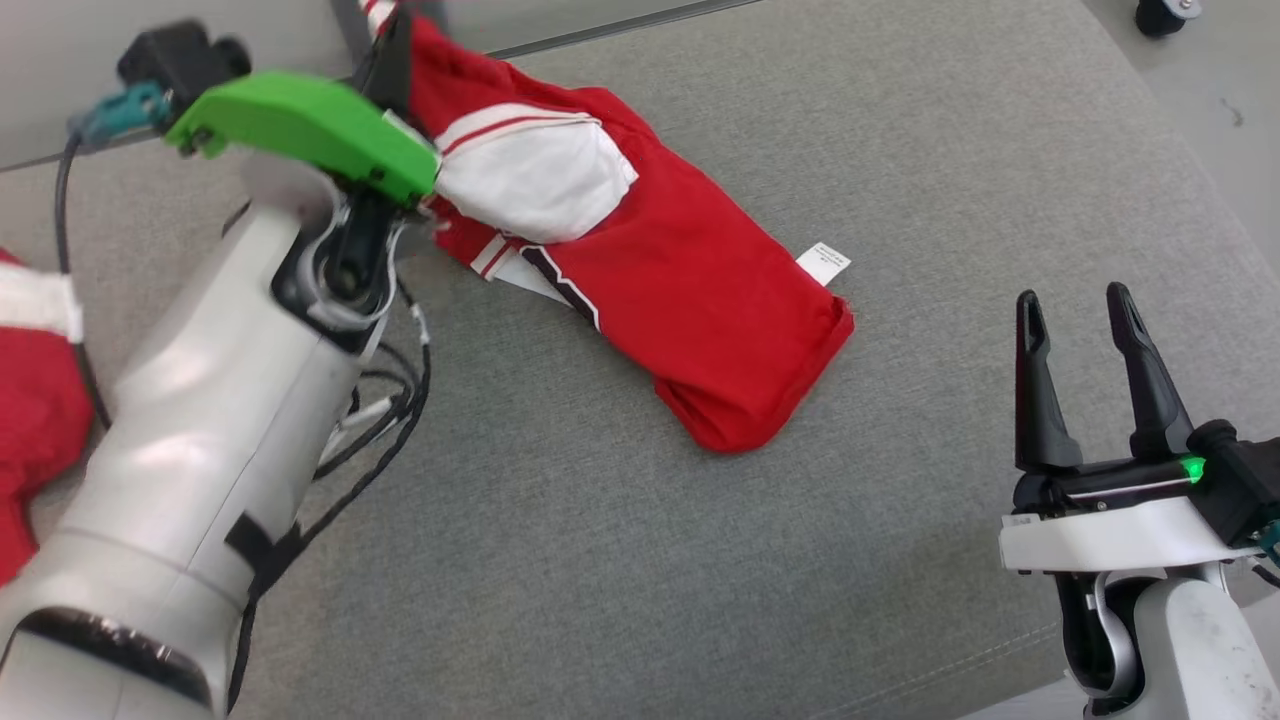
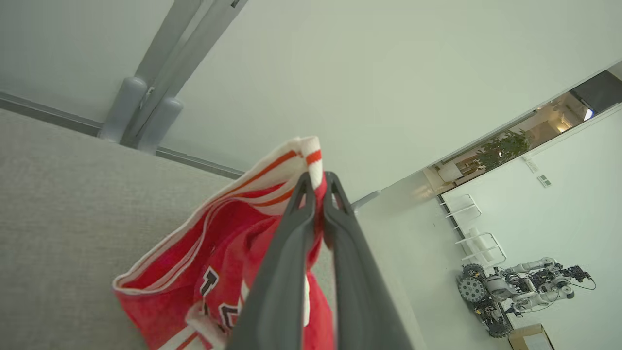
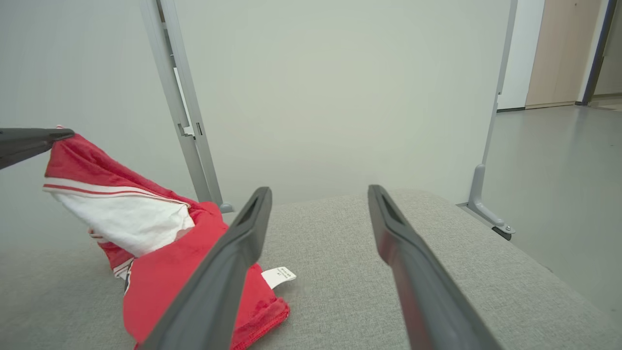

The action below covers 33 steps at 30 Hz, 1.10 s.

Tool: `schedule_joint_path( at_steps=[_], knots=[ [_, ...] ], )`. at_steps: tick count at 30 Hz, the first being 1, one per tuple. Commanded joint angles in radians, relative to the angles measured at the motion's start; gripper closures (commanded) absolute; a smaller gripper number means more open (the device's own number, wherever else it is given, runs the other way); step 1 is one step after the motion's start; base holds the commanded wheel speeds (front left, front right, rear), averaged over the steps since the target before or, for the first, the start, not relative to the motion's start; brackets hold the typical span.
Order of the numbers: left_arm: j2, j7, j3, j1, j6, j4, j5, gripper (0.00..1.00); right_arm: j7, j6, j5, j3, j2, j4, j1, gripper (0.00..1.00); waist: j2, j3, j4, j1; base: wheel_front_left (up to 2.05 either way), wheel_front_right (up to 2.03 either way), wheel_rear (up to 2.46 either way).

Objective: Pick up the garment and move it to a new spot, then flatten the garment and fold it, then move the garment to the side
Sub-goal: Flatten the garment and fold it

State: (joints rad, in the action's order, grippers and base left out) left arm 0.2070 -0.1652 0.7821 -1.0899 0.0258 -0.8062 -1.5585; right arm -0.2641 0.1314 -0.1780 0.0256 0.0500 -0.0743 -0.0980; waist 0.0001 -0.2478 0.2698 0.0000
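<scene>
At the left edge of the bench (image 1: 600, 560): a second red cloth (image 1: 30, 400), cut off by the frame, untouched. Just right of it, the left claw (image 2: 316, 183), clamped tight on the white-and-red striped trim of the garment (image 1: 690, 300) and holding that end up above the far edge, toward the far left corner. Hangs from that pinch, then lies on the bench (a red jersey, white sleeve panel uppermost, dark lettering partly folded under). Long axis: diagonal, from the raised trim at far left down toward the near right, ending in a bunched hem about mid-bench, a small white label (image 1: 823, 262) just beside it. Farther right, by the near right corner, the right claw (image 1: 1075, 300): fingers apart, nothing between them, well clear of the cloth. From there, hem to the left and farther in; nearer this arm than the other. Likely the end to reach for when spreading flat.
</scene>
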Motion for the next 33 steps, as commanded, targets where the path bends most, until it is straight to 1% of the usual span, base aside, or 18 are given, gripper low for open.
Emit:
schedule_joint_path(
  at_steps=[1, 2, 5, 8, 10, 12, 13, 15, 17, 19, 20, 21, 22, 23, 25, 28, 33],
  knots=[
    [0.026, -0.013, -0.017, 0.043, -0.011, 0.035, -0.018, 1.0, -0.001, -0.001, 0.01, 0.009, 0.001, -0.006, -0.006, 0.0, -0.0001, -0.011, -0.025, 0.0, 0.0, 0.0, 0.0],
    [0.055, -0.016, -0.023, 0.082, -0.018, 0.074, -0.023, 1.0, 0.0, -0.001, 0.015, 0.014, 0.001, -0.007, -0.001, 0.0, -0.0001, -0.011, -0.037, 0.0, 0.0, 0.0, 0.0],
    [0.134, -0.034, -0.058, 0.197, 0.001, 0.199, -0.055, 1.0, 0.0, -0.001, 0.032, 0.018, 0.001, -0.006, 0.012, 0.0, -0.0001, -0.011, -0.069, 0.0, 0.0, 0.0, 0.0],
    [0.226, -0.064, -0.113, 0.305, 0.048, 0.365, -0.084, 1.0, 0.0, -0.001, 0.045, 0.018, 0.001, -0.01, 0.01, 0.0, -0.0001, -0.021, -0.101, 0.0, 0.0, 0.0, 0.0],
    [0.292, -0.077, -0.133, 0.372, 0.081, 0.465, -0.068, 1.0, 0.0, -0.001, 0.053, 0.016, 0.001, -0.012, 0.004, 0.0, -0.0001, -0.03, -0.122, 0.0, 0.0, 0.0, 0.0],
    [0.348, -0.086, -0.151, 0.436, 0.112, 0.528, -0.045, 1.0, 0.0, -0.001, 0.06, 0.009, 0.001, -0.012, -0.005, 0.0, -0.0001, -0.037, -0.138, 0.0, 0.0, 0.0, 0.0],
    [0.368, -0.092, -0.159, 0.461, 0.125, 0.551, -0.029, 1.0, -0.001, -0.001, 0.063, 0.007, 0.001, -0.012, -0.01, 0.0, -0.0001, -0.042, -0.146, 0.0, 0.0, 0.0, 0.0],
    [0.377, -0.096, -0.172, 0.496, 0.127, 0.561, -0.008, 1.0, 0.0, -0.001, 0.069, -0.001, 0.001, -0.013, -0.02, 0.0, -0.0001, -0.05, -0.159, 0.0, 0.0, 0.0, 0.0],
    [0.363, -0.1, -0.188, 0.511, 0.103, 0.541, 0.02, 1.0, 0.0, -0.001, 0.076, -0.009, 0.001, -0.013, -0.029, 0.0, -0.0001, -0.055, -0.168, 0.0, 0.0, 0.0, 0.0],
    [0.34, -0.101, -0.214, 0.498, 0.061, 0.5, 0.079, 1.0, 0.0, -0.001, 0.081, -0.015, 0.001, -0.012, -0.037, 0.0, -0.0001, -0.06, -0.175, 0.0, 0.0, 0.0, 0.0],
    [0.318, -0.1, -0.235, 0.491, 0.042, 0.476, 0.102, 0.87, 0.0, -0.001, 0.084, -0.017, 0.001, -0.012, -0.039, 0.0, -0.0001, -0.062, -0.177, 0.0, 0.0, 0.0, 0.0],
    [0.293, -0.1, -0.266, 0.475, 0.006, 0.456, 0.155, 0.87, -0.001, -0.001, 0.088, -0.017, 0.001, -0.012, -0.04, 0.0, -0.0001, -0.064, -0.179, 0.0, 0.0, 0.0, 0.0],
    [0.275, -0.1, -0.283, 0.468, -0.012, 0.437, 0.192, 1.0, -0.001, -0.001, 0.09, -0.019, 0.001, -0.012, -0.043, 0.0, -0.0001, -0.066, -0.18, 0.0, 0.0, 0.0, 0.0],
    [0.238, -0.1, -0.308, 0.465, -0.023, 0.407, 0.217, 1.0, 0.0, -0.001, 0.091, -0.018, 0.001, -0.011, -0.044, 0.0, -0.0001, -0.068, -0.182, 0.0, 0.0, 0.0, 0.0],
    [0.185, -0.099, -0.319, 0.436, -0.053, 0.372, 0.276, 1.0, 0.0, -0.001, 0.098, -0.02, 0.001, -0.008, -0.042, 0.0, -0.0001, -0.068, -0.184, 0.0, 0.0, 0.0, 0.0],
    [0.126, -0.099, -0.302, 0.376, -0.08, 0.328, 0.373, 1.0, -0.001, -0.001, 0.104, -0.025, 0.001, -0.006, -0.041, 0.0, -0.0001, -0.071, -0.182, 0.0, 0.0, 0.0, 0.0],
    [0.031, -0.099, -0.268, 0.306, -0.088, 0.21, 0.547, 1.0, -0.001, -0.001, 0.094, -0.05, 0.001, -0.003, -0.054, 0.0, -0.0001, -0.083, -0.151, 0.0, 0.0, 0.0, 0.0]
  ],
)
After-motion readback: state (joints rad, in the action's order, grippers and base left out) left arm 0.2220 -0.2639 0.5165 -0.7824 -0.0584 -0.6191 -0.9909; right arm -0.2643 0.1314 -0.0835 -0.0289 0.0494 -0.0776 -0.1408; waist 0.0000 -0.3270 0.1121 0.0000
